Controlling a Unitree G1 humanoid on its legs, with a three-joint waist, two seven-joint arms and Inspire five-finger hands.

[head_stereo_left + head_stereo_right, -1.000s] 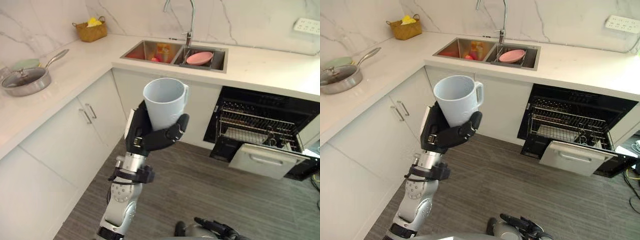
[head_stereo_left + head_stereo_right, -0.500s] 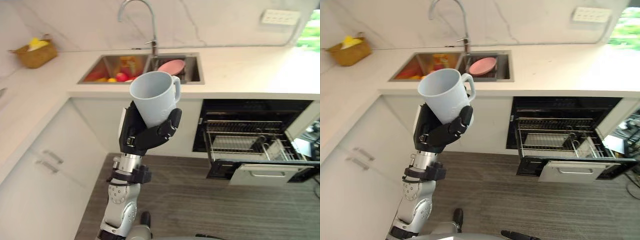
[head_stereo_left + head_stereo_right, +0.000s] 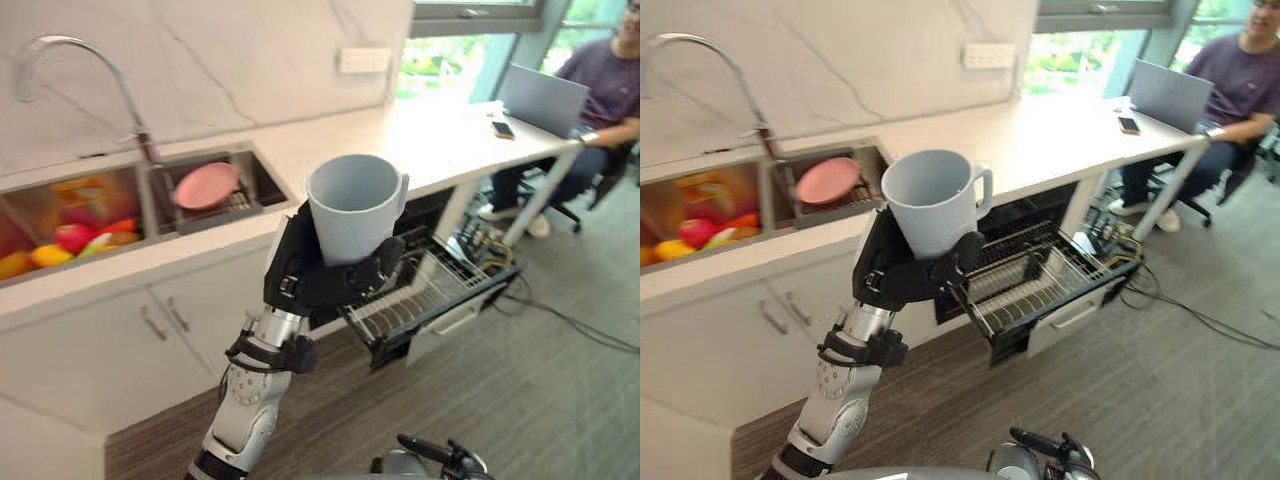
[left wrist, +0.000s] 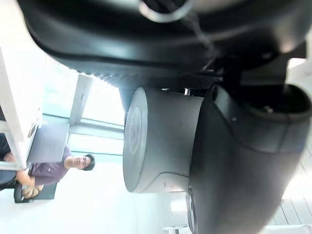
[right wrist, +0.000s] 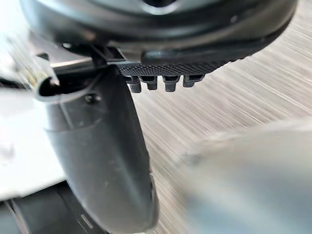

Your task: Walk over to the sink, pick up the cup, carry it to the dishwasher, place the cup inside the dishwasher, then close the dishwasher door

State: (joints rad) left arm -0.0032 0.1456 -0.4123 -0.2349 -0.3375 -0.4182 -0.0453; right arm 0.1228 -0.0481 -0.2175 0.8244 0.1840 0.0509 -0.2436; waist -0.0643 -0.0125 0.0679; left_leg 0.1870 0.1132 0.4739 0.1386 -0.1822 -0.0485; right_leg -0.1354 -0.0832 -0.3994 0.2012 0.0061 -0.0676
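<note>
A pale grey-blue cup [image 3: 355, 205] with a handle stands upright in my left hand [image 3: 320, 280], which is shut round its lower half and holds it at chest height. In the left wrist view the cup's side [image 4: 161, 141] lies against the palm. Just beyond and to the right of the cup, the dishwasher [image 3: 430, 285] under the counter is open, its wire rack pulled out over the lowered door. The sink [image 3: 262, 178] is at the left. My right hand [image 5: 107, 156] hangs over the wooden floor with its thumb straight and nothing in it.
The sink holds a pink plate [image 3: 205, 185] and fruit [image 3: 70, 240], below a curved tap [image 3: 75, 50]. White cabinets [image 3: 150, 340] run under the counter. At the far right a person [image 3: 610, 80] sits at the counter end with a laptop [image 3: 545, 100] and a phone [image 3: 503, 129].
The whole view has swung right: the sink now lies at the left and the open dishwasher sits just behind the cup. My left hand still holds the cup upright.
</note>
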